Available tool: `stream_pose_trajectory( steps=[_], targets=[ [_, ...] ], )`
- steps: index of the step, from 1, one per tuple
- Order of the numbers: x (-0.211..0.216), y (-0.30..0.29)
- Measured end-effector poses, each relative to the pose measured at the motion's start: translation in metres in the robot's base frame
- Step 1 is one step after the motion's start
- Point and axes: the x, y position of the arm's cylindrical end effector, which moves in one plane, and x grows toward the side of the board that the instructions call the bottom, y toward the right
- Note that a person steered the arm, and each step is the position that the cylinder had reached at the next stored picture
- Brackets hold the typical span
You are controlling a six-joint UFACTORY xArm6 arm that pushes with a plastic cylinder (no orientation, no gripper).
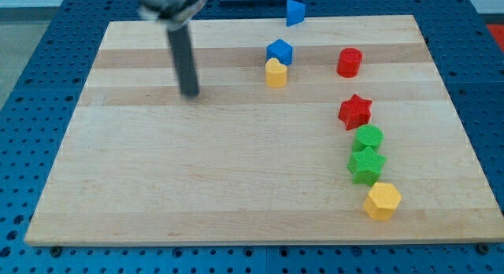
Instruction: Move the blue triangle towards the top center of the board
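Note:
The blue triangle (294, 12) sits at the board's top edge, a little right of centre, partly over the rim. My tip (190, 94) moves low over the board in the upper left part, well to the left of and below the triangle. A blue cube (279, 51) lies below the triangle, with a yellow block (276, 72) touching its lower side.
A red cylinder (349, 62) stands right of the blue cube. Down the right side run a red star (354, 111), a green cylinder (368, 138), a green star (366, 164) and a yellow hexagon (382, 201). The wooden board (157, 179) lies on a blue perforated table.

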Motion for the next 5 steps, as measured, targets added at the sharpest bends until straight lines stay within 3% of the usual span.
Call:
stream_pose_trajectory(
  steps=[1,2,3,4,5],
  targets=[
    [0.117,0.031],
    [0.180,0.098],
    [0.177,0.138],
    [0.182,0.227],
    [0.162,0.264]
  ],
)
